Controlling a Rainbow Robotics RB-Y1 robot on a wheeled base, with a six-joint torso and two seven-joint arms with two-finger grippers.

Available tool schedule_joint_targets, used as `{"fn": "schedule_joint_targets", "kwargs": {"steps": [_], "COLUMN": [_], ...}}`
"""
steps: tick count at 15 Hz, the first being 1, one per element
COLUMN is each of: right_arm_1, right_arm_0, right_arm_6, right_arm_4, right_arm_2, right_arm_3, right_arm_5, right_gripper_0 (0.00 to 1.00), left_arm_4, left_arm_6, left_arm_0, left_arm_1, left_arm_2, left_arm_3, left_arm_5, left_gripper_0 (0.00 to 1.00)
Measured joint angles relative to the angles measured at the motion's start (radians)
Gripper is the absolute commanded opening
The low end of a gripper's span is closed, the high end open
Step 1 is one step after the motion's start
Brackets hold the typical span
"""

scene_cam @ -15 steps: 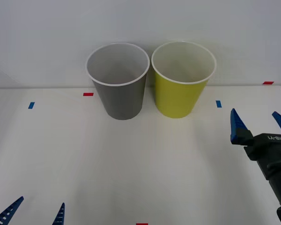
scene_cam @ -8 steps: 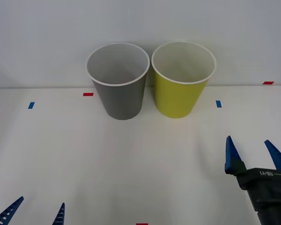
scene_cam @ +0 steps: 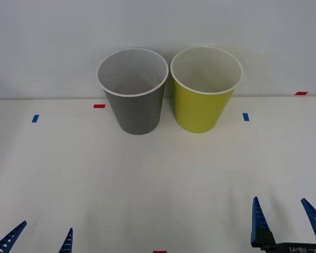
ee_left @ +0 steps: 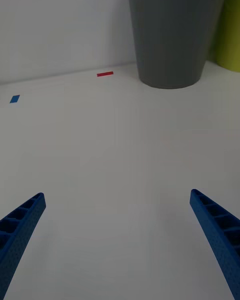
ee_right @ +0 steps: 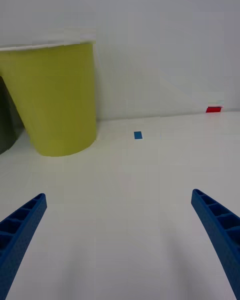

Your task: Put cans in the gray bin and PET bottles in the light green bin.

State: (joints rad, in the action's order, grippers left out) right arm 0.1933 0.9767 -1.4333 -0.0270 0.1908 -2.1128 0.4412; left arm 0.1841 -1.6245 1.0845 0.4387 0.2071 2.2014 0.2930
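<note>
Front view: gray bin [scene_cam: 132, 95] and light green bin [scene_cam: 206, 92] stand upright side by side at the far edge of the white counter [scene_cam: 147, 179], against the pale wall; rims nearly touching, gray to the robot's left of green. Both have white rims & white insides; what lies at the bottom of either cannot be made out from this angle.

Markers w/ respect to the gray bin: red tape strip [scene_cam: 99, 106] just to its left at base level; blue tape square [scene_cam: 35, 118] farther left. A second blue tape mark [scene_cam: 245, 116] lies right of the light green bin, and another red strip [scene_cam: 301, 93] sits far right by the wall.

Right gripper [scene_cam: 285, 219]: near counter edge, well apart from the light green bin and on the near-right side of it. Jaws released, the two blue ribbed fingers [scene_cam: 259, 221] spread wide, nothing between them. Right wrist view: light green bin [ee_right: 55, 100] ahead, blue mark [ee_right: 138, 135] just beside its base, a sliver of the gray bin [ee_right: 7, 120] to its left.

Left gripper [scene_cam: 39, 237]: near edge of counter, well apart from the gray bin on its near-left side. Jaws released, holding nothing. Left wrist view: gray bin [ee_left: 172, 30] ahead, red strip [ee_left: 104, 73] beside its base.
</note>
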Motion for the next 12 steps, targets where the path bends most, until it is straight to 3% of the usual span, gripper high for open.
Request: {"fn": "schedule_joint_targets", "kwargs": {"steps": [5, 12], "right_arm_1": [-0.016, -0.016], "right_arm_0": [0.111, 0.133], "right_arm_6": [-0.045, -0.068], "right_arm_4": [-0.023, -0.020], "right_arm_2": [0.065, 0.087], "right_arm_3": [0.001, 0.001], "right_arm_5": [0.040, 0.056], "right_gripper_0": [1.00, 1.00], "left_arm_4": [0.000, 0.000], "left_arm_6": [0.000, 0.000], "left_arm_0": [0.000, 0.000], "left_arm_1": [0.000, 0.000], "left_arm_2": [0.000, 0.000], "left_arm_3": [0.000, 0.000], "left_arm_5": [0.000, 0.000], "left_gripper_0": [1.00, 1.00]}}
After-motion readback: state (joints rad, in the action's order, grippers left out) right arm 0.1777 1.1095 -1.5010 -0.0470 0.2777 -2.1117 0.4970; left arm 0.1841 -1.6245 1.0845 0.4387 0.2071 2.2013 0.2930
